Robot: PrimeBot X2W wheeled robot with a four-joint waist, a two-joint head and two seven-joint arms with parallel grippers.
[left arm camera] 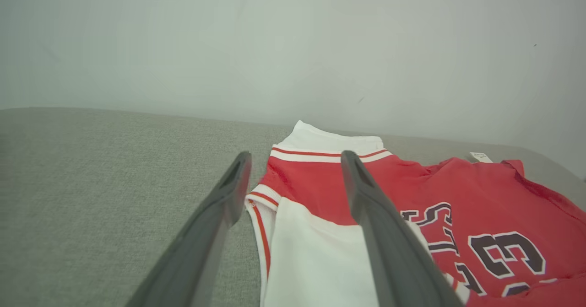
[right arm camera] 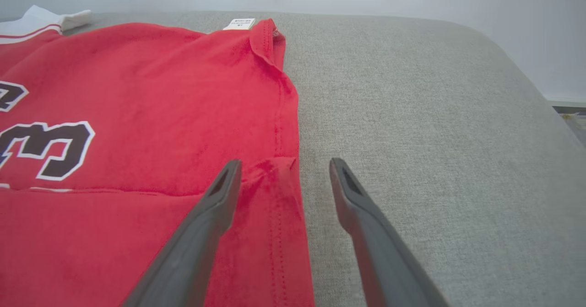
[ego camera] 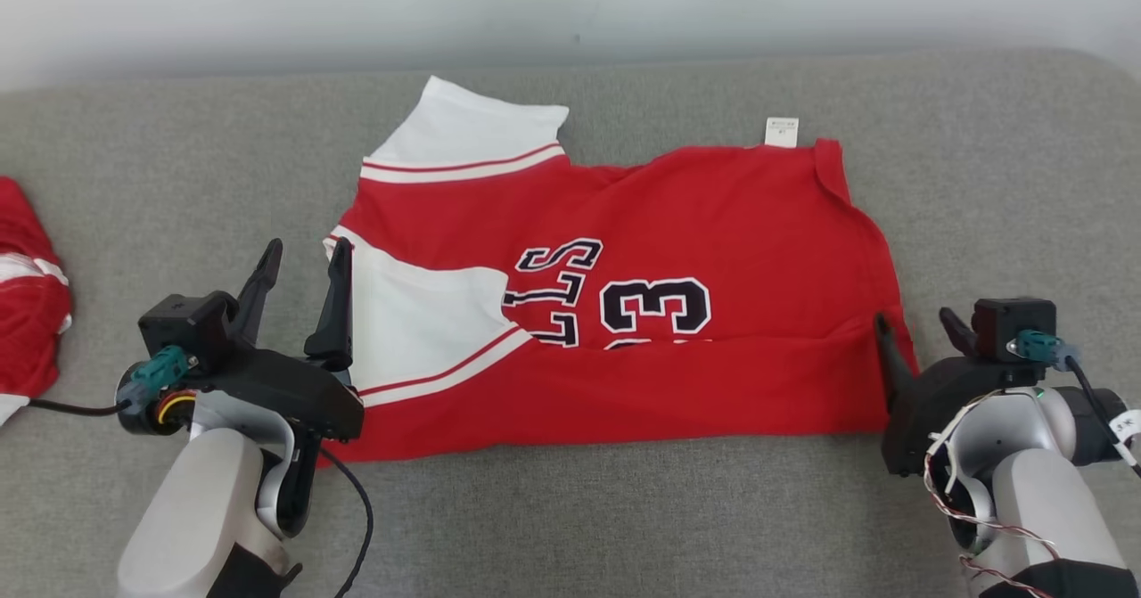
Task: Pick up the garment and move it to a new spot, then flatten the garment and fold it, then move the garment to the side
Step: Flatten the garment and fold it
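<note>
Red jersey (ego camera: 713, 215) lies half-folded on what looks like a grey cushion (ego camera: 570, 527); left claw (ego camera: 306, 246) and right claw (ego camera: 915, 320) spread, empty, at its near corners

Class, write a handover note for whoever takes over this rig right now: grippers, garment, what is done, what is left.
Left gripper: open, empty, at the white-sleeve end of the red jersey.
Right gripper: open, empty, at the opposite end, by the fold's corner.
Garment: the red jersey lies flat on the grey cushion, near edge folded over the number.
Done: laid out, first fold.
Left: probably further folds, then move it aside.
</note>
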